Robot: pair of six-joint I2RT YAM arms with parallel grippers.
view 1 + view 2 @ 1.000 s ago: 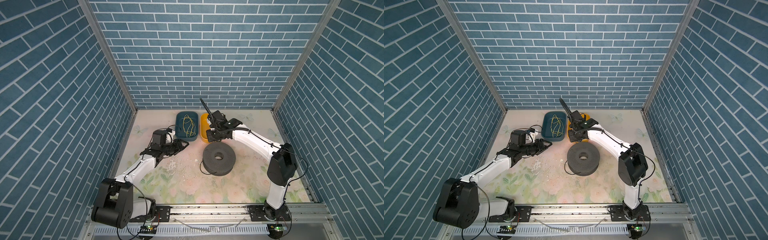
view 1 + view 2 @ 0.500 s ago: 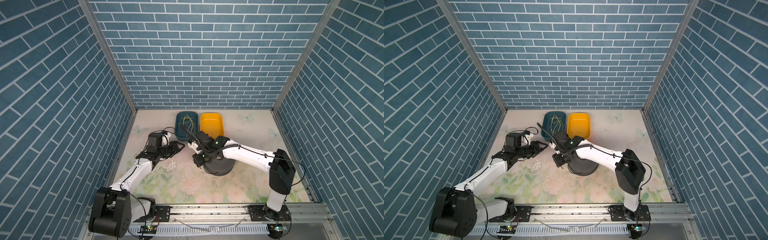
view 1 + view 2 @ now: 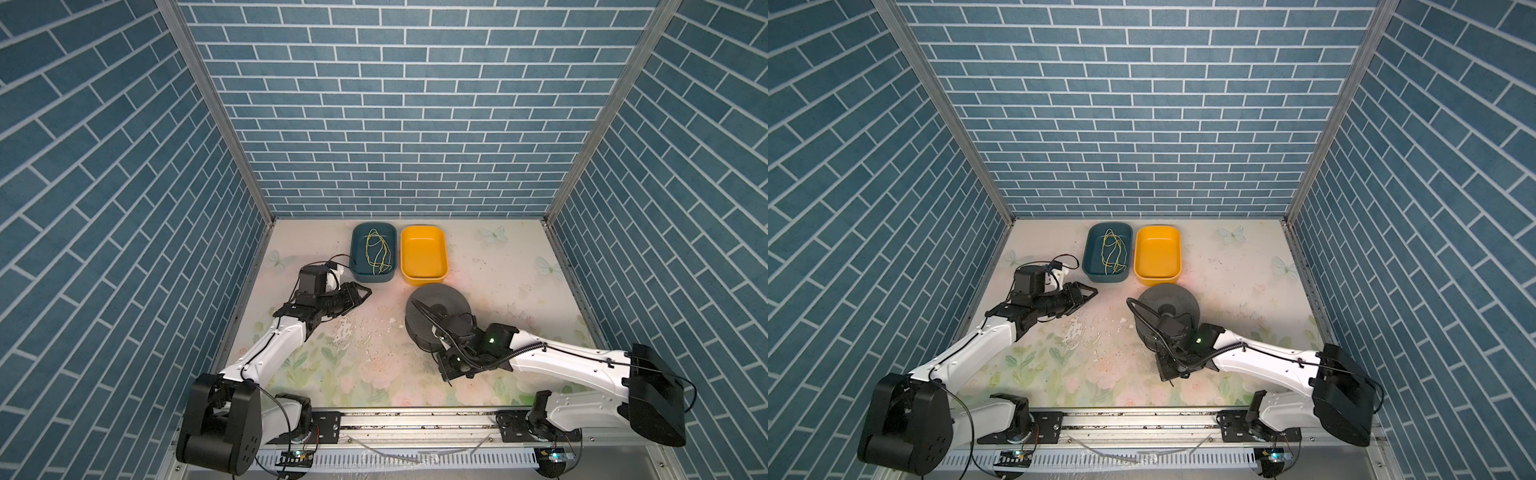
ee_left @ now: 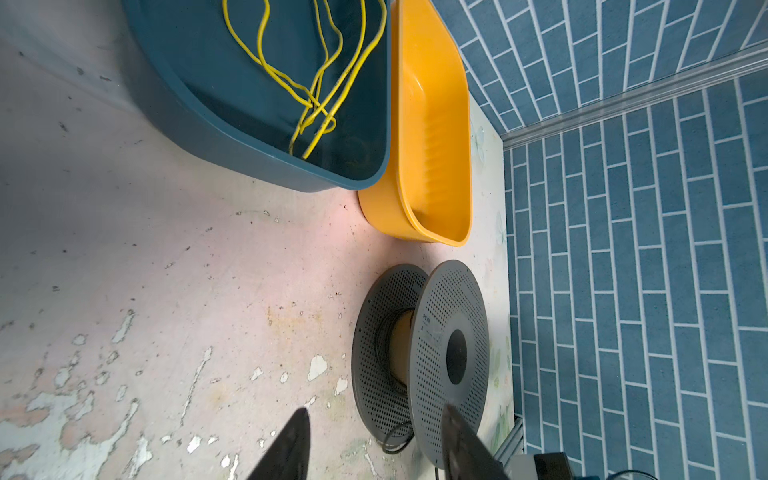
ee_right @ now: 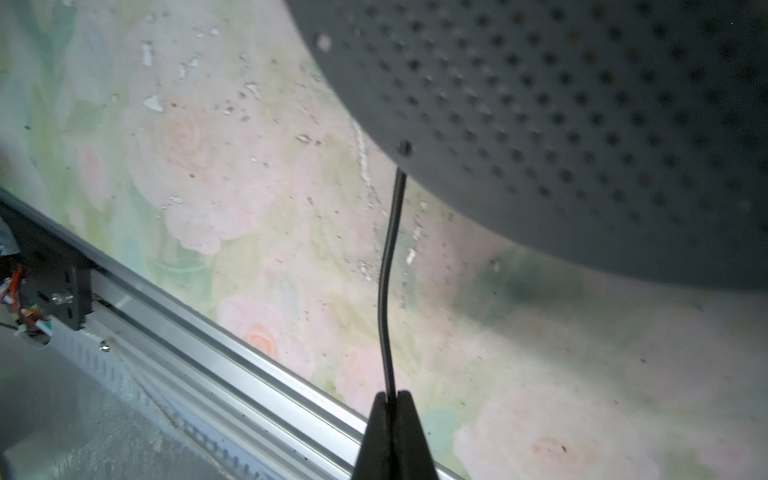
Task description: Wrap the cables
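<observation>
The cable (image 5: 388, 266) is a thin glossy black cord. It runs from under the rim of the grey perforated spool (image 5: 582, 124) straight into my right gripper (image 5: 390, 401), which is shut on it. In both top views that gripper (image 3: 450, 376) (image 3: 1169, 374) hangs low at the near side of the spool (image 3: 438, 309) (image 3: 1167, 303). The left wrist view shows cable turns (image 4: 383, 332) on the spool's hub and a slack loop (image 4: 395, 436) beside its flange. My left gripper (image 3: 365, 293) (image 4: 376, 413) stands open and empty, left of the spool.
A dark blue bin (image 3: 372, 277) holding a thin yellow-green wire (image 3: 376, 249) and an empty orange bin (image 3: 422, 253) stand side by side just behind the spool. The aluminium rail (image 5: 232, 345) runs along the near table edge, close to my right gripper.
My right gripper has swung from behind the spool by the bins, round its left side, to its near side, shut all the while. The left arm has barely shifted.
</observation>
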